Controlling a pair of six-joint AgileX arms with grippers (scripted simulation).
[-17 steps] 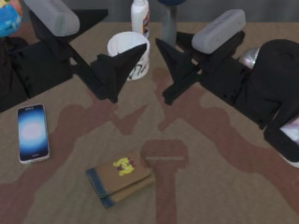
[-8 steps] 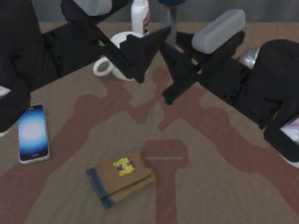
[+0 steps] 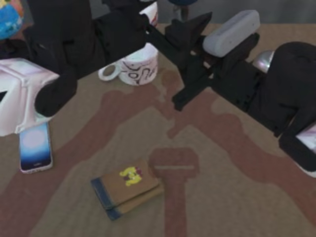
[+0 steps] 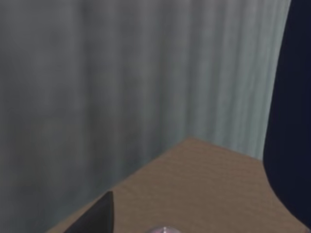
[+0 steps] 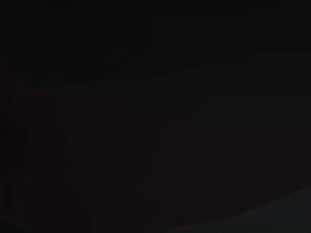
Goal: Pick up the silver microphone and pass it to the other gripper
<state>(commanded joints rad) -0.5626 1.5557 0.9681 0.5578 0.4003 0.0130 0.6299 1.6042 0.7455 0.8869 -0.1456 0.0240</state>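
Upright in the right gripper's fingers: mic (image 3: 181, 3), rounded dark foam head, silver handle mostly hidden. Left gripper (image 3: 186, 28) stretched across beside it, right gripper (image 3: 190, 69) just below, possibly placed so for the handover. Cannot tell whether the left's jaws are apart or clamped. Right wrist view dark.

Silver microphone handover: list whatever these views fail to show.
- Silver microphone: top view shows only a sliver at the upper edge, behind both claws; the grip is hidden.
- Left gripper: its fingers merge with the right gripper; its opening is not readable.
- Right wrist view: dark.
- Left wrist view: a dark shape is cut off by the edge.
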